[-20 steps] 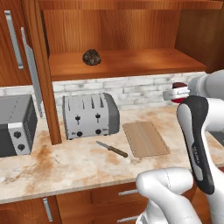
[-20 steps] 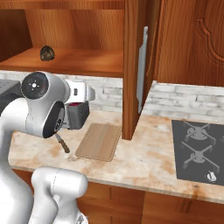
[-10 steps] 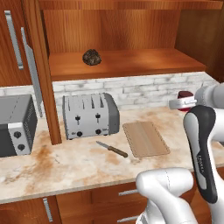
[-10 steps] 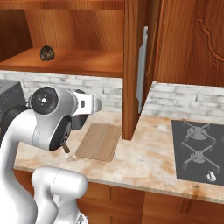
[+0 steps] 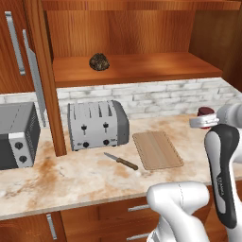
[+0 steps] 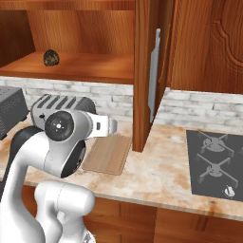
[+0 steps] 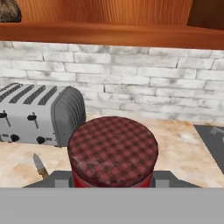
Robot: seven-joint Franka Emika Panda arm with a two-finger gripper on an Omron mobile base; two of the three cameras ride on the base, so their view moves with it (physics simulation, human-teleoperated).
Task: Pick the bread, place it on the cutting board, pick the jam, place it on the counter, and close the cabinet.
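My claw (image 7: 113,181) pinches the jam (image 7: 113,151); tilting could drop it onto the surface (image 7: 183,153) below.

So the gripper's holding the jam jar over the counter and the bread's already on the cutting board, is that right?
Not quite. The bread is on the cabinet shelf, as the left base view shows; the cutting board is bare. The gripper does hold the jam above the counter.
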